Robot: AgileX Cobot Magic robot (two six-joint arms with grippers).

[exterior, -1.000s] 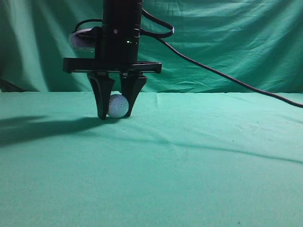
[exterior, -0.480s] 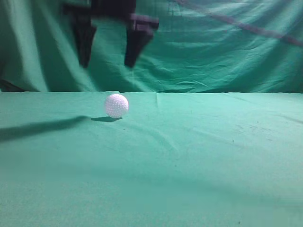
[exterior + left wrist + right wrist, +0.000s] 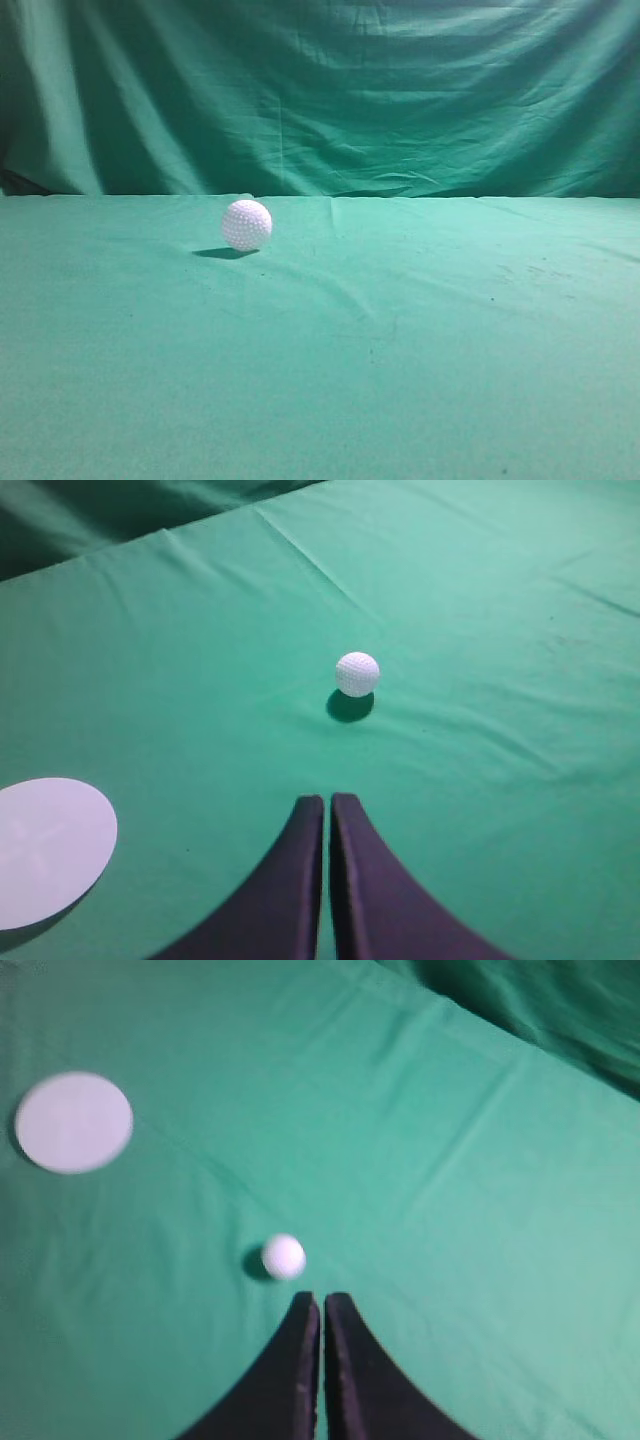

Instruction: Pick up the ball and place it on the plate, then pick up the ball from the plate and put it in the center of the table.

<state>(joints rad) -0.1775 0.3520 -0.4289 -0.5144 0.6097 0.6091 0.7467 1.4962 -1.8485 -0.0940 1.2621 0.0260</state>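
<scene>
The white dimpled ball [image 3: 246, 224] rests alone on the green cloth table [image 3: 420, 350], left of the middle in the exterior view. It also shows in the left wrist view [image 3: 357, 673] and the right wrist view [image 3: 284, 1256]. The white round plate lies flat and empty at the lower left of the left wrist view [image 3: 48, 848] and the upper left of the right wrist view [image 3: 74, 1121]. My left gripper [image 3: 328, 802] is shut and empty, high above the cloth, short of the ball. My right gripper [image 3: 321, 1300] is shut and empty, high above the cloth just right of the ball. No gripper shows in the exterior view.
A draped green backdrop curtain [image 3: 400, 90] hangs behind the table's far edge. Shallow wrinkles run across the cloth [image 3: 480, 735].
The gripper that stood around the ball opened, let it go and rose up out of the exterior view. The ball stayed where it was set on the cloth.
</scene>
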